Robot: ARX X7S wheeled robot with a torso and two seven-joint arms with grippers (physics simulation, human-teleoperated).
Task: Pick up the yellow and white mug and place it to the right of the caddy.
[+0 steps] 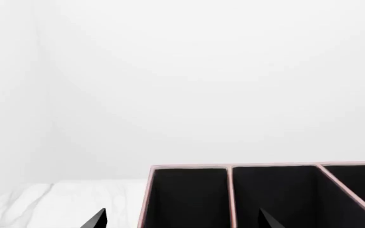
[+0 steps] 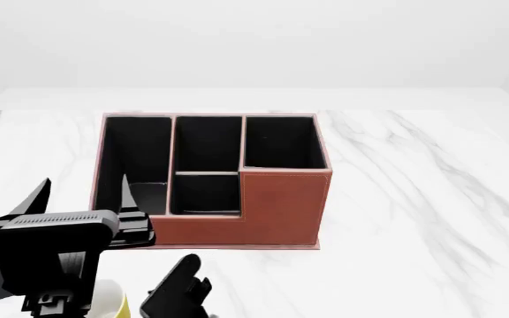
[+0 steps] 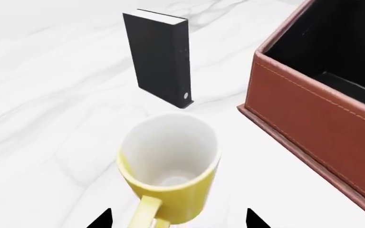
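Note:
The yellow and white mug (image 3: pixel 169 166) stands upright on the marble table, its handle (image 3: pixel 146 213) towards the right wrist camera. My right gripper (image 3: pixel 178 221) is open, its two fingertips on either side of the mug's near side, touching nothing. In the head view only a sliver of the mug (image 2: pixel 120 306) shows at the bottom edge, with my right gripper (image 2: pixel 173 291) just right of it. The reddish-brown caddy (image 2: pixel 277 205) stands mid-table. My left gripper (image 2: pixel 82 195) is open and empty above the caddy's left front corner; it also shows in the left wrist view (image 1: pixel 182 221).
A small black upright book stands beyond the mug, left of the caddy's side wall (image 3: pixel 309 118). The left arm hides most of the table's front left corner in the head view. White marble table (image 2: pixel 413 218) stretches right of the caddy.

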